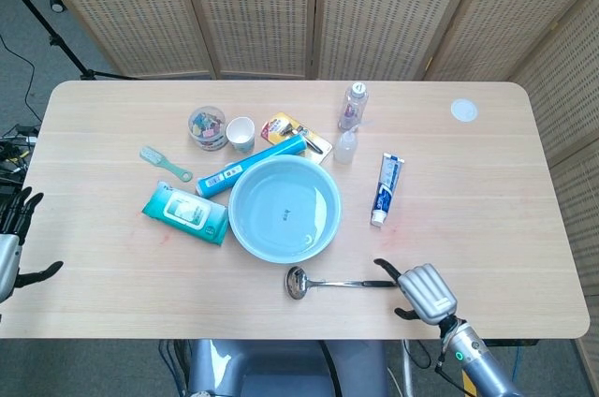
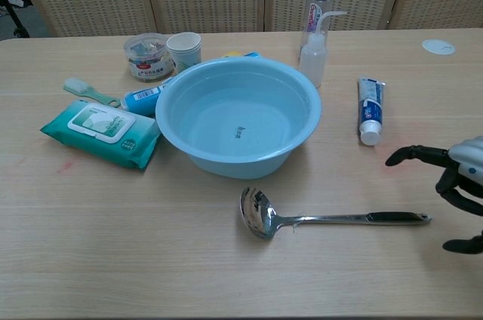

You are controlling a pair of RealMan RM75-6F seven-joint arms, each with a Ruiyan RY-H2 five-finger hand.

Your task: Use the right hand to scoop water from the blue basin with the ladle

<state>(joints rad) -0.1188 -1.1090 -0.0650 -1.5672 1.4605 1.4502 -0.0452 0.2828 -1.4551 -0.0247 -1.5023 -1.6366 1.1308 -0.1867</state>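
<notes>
Right hand (image 2: pixel 460 184), fingers spread, empty, sits beside steel ladle's (image 2: pixel 332 218) black grip end, w/ round blue plastic basin (image 2: pixel 238 116) just behind bowl.

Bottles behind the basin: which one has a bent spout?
The small translucent squeeze bottle, nearer the blue basin. The taller clear bottle behind it has a plain white cap.

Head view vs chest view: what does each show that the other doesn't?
Head view only: the left hand at the table's left edge, and the yellow packet behind the basin, laid out plainly.

Chest view only: the side of the blue basin and the print on the bottle.

Both: basin, ladle lying on the table in front of it, toothpaste, wipes pack, and the right hand open near the ladle's handle end.
</notes>
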